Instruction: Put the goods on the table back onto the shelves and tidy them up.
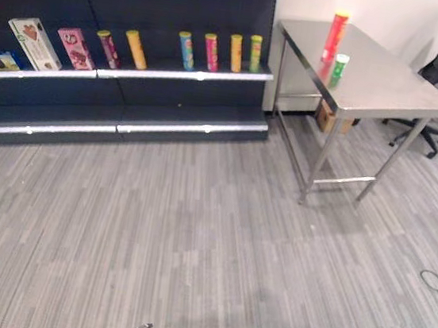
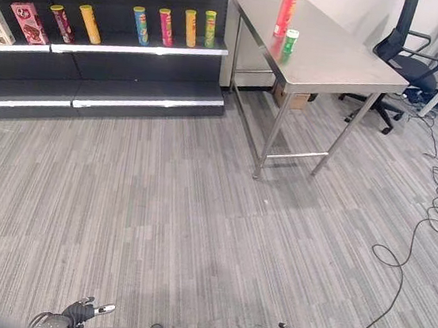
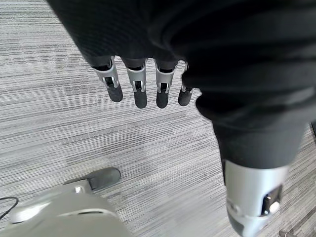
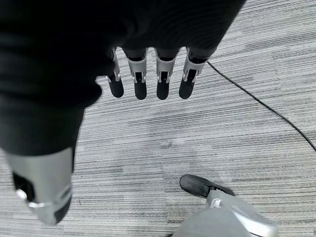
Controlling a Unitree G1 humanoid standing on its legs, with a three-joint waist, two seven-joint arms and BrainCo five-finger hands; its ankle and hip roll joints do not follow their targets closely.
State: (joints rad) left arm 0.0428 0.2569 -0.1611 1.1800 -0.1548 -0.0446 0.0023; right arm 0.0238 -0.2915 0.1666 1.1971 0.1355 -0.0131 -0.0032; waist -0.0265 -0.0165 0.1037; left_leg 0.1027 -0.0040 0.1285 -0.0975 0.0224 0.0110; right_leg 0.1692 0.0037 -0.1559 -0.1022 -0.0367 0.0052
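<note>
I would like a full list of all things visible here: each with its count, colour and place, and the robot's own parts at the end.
Tall tube: 1, red with yellow top, upright on the table's far part.
Short can: 1, green with white top, upright on the table, just in front of the tall tube.
Table: 1, bare metal, right of the shelves.
Shelves: 1 unit, dark with pale edges, against the back wall.
Shelf tubes: 6, mixed colours, in a row on the middle shelf.
Boxes: 3, white, pink and blue, left end of that shelf.
Cardboard box: 1, brown, under the table.
Office chair: 1, black, behind the table.
Left hand: 1, open, hanging low over the floor.
Right hand: 1, open, hanging low over the floor.
</note>
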